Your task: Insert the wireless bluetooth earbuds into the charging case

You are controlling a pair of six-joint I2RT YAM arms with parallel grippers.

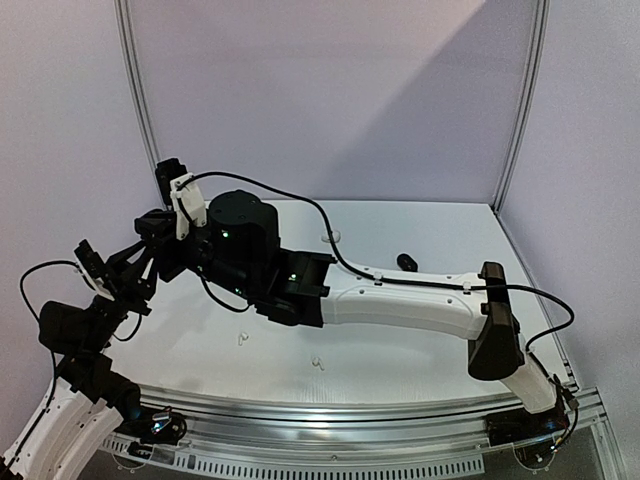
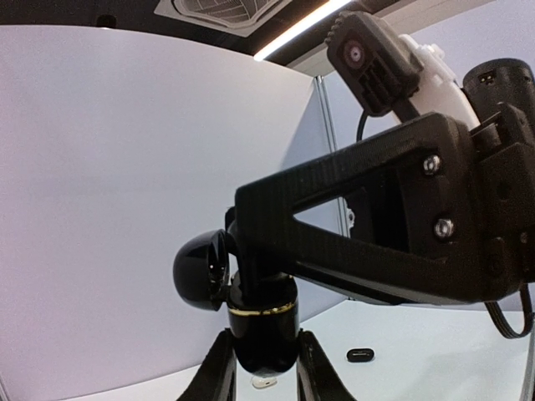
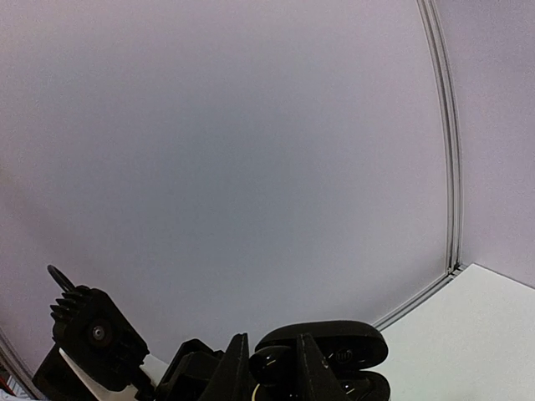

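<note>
My left gripper (image 2: 263, 372) is shut on a glossy black charging case (image 2: 263, 330) with a gold band, held upright in the air, its lid (image 2: 201, 271) hinged open to the left. My right gripper (image 3: 274, 374) is shut on a black earbud (image 3: 276, 366), right next to the open case (image 3: 343, 342). Its finger (image 2: 351, 217) reaches across to the case's mouth. In the top view both grippers meet at the far left, the left gripper (image 1: 150, 262) below the right gripper (image 1: 160, 228). Two white earbuds (image 1: 241, 339) (image 1: 317, 362) lie on the table.
A white case (image 1: 330, 237) and a black case (image 1: 406, 262) lie toward the back of the white table (image 1: 420, 350); both show in the left wrist view, the white case (image 2: 263, 382) and the black case (image 2: 359, 355). The right forearm (image 1: 400, 300) spans the table. Walls enclose it.
</note>
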